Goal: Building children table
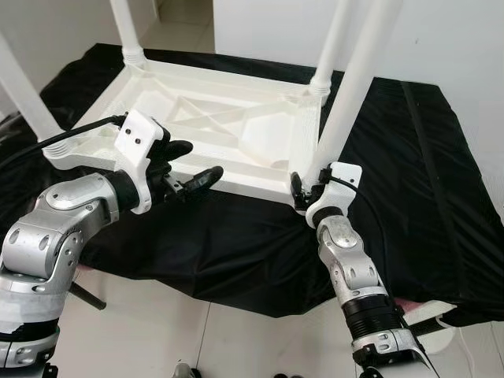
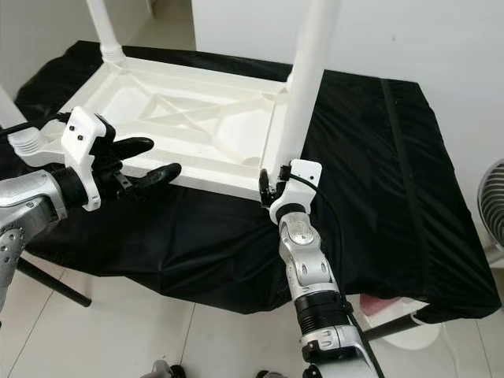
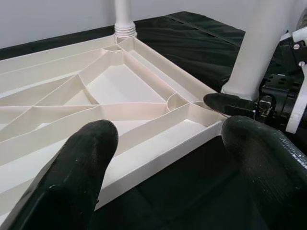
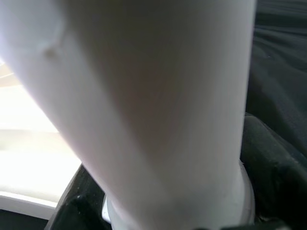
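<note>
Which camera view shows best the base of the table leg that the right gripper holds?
The left wrist view shows it best: the leg meets the tabletop corner, and the right gripper clamps its base. Both eye views show the joint from above, partly hidden by the gripper. The right wrist view is too close and blurred.

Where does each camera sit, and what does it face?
Left eye: head, looking down at upturned white tabletop; both arms show.
Right eye: same scene; right gripper clamps near leg.
Left wrist: along open left gripper at tabletop's ribbed underside.
Right wrist: pressed close against that leg.
Shared: left wrist also sees the right gripper.
</note>
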Motion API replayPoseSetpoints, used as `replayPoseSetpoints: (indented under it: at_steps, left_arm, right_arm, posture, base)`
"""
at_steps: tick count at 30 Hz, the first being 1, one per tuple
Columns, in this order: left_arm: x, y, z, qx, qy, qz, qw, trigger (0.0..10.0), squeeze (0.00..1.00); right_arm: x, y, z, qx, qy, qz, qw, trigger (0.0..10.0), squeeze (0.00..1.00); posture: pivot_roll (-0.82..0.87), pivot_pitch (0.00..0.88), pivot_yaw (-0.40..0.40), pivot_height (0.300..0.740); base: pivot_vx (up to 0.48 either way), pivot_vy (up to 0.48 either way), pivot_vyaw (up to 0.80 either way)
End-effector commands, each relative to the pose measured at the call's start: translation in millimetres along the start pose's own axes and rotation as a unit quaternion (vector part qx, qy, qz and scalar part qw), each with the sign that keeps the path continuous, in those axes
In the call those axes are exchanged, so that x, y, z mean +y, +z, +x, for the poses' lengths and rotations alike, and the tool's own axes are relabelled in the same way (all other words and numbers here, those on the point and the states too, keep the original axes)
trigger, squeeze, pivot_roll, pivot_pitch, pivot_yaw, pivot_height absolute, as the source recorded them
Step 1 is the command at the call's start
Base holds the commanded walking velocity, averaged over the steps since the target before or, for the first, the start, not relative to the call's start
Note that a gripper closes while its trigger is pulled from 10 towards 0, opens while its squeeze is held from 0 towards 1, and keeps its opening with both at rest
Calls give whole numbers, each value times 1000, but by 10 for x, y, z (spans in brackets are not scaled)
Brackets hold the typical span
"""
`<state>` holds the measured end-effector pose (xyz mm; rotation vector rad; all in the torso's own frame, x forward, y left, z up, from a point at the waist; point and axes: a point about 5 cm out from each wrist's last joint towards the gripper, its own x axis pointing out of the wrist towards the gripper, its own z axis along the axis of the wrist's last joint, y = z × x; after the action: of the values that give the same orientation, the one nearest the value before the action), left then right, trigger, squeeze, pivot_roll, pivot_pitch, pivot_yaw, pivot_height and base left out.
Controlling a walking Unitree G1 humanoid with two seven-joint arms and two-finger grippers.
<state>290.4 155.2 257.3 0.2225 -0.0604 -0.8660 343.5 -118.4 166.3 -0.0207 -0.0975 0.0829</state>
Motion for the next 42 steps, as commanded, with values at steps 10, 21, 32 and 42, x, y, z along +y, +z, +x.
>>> replayPoseSetpoints:
  at_steps: [10,21,32,42]
  left_arm:
    - [-2,28,1,1,7,8,1000,10000,0]
    - [2,31,5,0,8,9,1000,10000,0]
    - [2,32,1,0,9,8,1000,10000,0]
    - [-4,31,6,-1,9,8,1000,10000,0]
  right_arm:
    - [14,12,-41,-24,36,12,999,10000,0]
    - [8,119,-25,-58,57,12,997,10000,0]
    - [-12,175,-3,-70,62,2,996,10000,0]
    - [-91,301,49,-90,63,-20,994,10000,0]
  posture:
    - [13,146,27,740]
    - [13,143,28,740]
    - [13,143,27,740]
    - [12,142,26,740]
  base:
    - [0,0,0]
    - [0,0,0]
    - [0,0,0]
    - [0,0,0]
